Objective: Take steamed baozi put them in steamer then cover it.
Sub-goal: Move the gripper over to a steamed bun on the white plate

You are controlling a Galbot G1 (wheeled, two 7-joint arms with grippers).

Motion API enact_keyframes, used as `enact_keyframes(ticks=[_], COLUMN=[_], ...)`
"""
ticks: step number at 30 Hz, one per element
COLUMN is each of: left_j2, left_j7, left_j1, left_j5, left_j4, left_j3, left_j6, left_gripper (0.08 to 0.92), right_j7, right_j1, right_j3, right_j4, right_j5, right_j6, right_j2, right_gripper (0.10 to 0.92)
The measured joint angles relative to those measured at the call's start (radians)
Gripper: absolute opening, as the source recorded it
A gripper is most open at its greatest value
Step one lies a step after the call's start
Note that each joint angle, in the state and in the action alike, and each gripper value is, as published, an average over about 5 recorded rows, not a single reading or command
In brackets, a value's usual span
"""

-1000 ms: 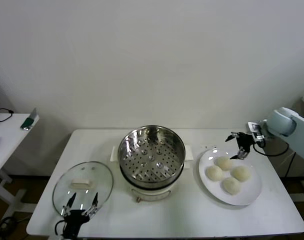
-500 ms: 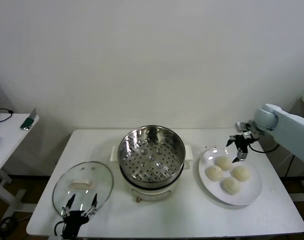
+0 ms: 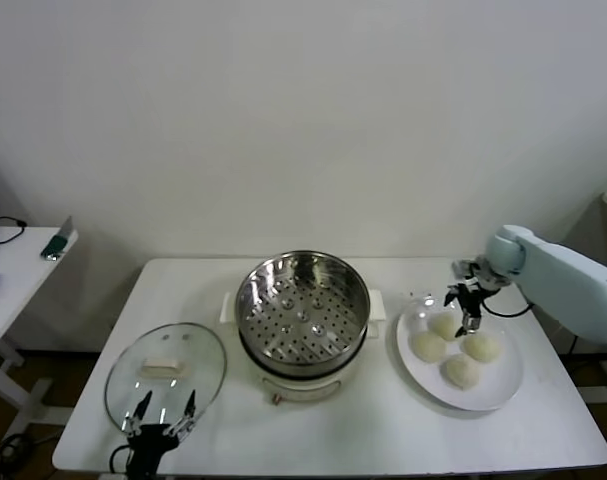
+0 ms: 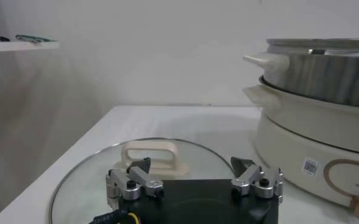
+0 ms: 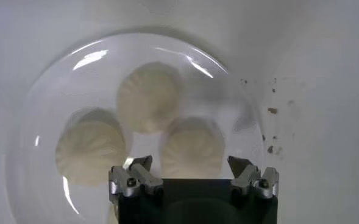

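A: Right hand (image 3: 462, 310) first, from the head view: where is it?

B: Over the far edge of the round white plate (image 3: 493, 392), by the farthest of the four cream-white steamed dough buns (image 3: 445, 325), fingers spread apart and holding nothing. A second ago it hung beyond the plate's far right rim; it has come inward toward the robot's left and lower.

A: And the rest of the white table (image 3: 383, 425)?

B: Unchanged. The shiny perforated stainless-steel steamer basket (image 3: 302, 310) sits on its white cooker base at the centre, with no buns in it. The round clear glass lid with the cream handle (image 3: 166, 368) lies flat at the left, and the left hand (image 3: 163, 407) is parked at its near edge, fingers apart.

A: Left wrist view?

B: Left hand (image 4: 194, 178) spread wide just above the lid (image 4: 75, 189), handle beyond it, steamer (image 4: 325, 64) off to one side.

A: Right wrist view?

B: Right hand (image 5: 193, 176) gaping over the plate (image 5: 45, 97), one bun (image 5: 192, 149) between its fingers, untouched.
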Motion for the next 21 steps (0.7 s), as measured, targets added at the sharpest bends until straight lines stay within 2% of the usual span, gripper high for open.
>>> enact_keyframes(ticks=[3,13,21], left_j2=[0.0,0.002,0.002], left_j7=[0.0,-0.003,-0.005], left_j1=[-0.002,-0.009,-0.011], left_j5=[0.0,0.0,0.001], left_j4=[0.003,0.013,0.015], left_j3=[-0.001,-0.01,-0.01], left_j6=[0.0,0.0,0.001], left_gripper=[0.823,0.823,0.823], right_j7=[0.006,0.017,0.016], right_j1=[-0.012,-0.032,-0.02], right_j3=[0.013,0.038,0.035], right_j4=[-0.017,-0.037,-0.022], right_j5=[-0.018,-0.041,-0.042], right_j6=[0.002,0.009,0.021], right_j2=[0.011,0.029,0.018], right_gripper=[0.811,0.671,0.662])
